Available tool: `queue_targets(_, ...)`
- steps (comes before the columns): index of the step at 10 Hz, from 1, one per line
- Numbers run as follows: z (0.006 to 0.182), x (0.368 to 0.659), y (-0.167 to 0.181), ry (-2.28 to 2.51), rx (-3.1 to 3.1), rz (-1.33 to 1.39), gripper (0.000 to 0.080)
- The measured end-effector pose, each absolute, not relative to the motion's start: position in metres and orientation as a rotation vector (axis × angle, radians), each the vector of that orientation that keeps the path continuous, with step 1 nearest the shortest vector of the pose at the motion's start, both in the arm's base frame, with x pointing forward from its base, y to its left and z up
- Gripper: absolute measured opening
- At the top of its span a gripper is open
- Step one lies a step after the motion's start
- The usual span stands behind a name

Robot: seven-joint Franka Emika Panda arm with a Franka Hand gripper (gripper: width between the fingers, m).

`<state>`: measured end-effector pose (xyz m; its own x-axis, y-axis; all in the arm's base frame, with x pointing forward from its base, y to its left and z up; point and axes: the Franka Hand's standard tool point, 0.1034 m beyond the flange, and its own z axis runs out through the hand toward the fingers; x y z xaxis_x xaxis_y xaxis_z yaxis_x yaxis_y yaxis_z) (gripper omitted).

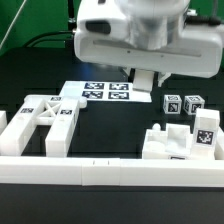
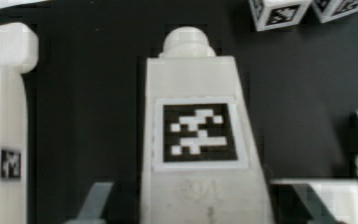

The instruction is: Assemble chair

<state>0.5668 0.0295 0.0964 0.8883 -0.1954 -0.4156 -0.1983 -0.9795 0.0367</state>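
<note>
Black table [image 1: 110, 128] lies under me. My gripper [image 2: 190, 202] is clamped on a white chair leg [image 2: 194, 100], holding its flat end, so I think the pointy tip is free to push into the frame [image 1: 47, 113] on the table.

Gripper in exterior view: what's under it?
A white chair post sticks out below the gripper, near the marker board. The wrist view shows its tag and rounded tip. The arm's housing covers the post's upper end and anything behind it.
</note>
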Motion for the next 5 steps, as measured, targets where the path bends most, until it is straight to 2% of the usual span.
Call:
queue_targets(4,0.097,0.575,0.036,0.311,-3.102,0.218,0.0287)
queue_targets(5,0.106,0.578,0.036,0.312,-3.099,0.142,0.0287)
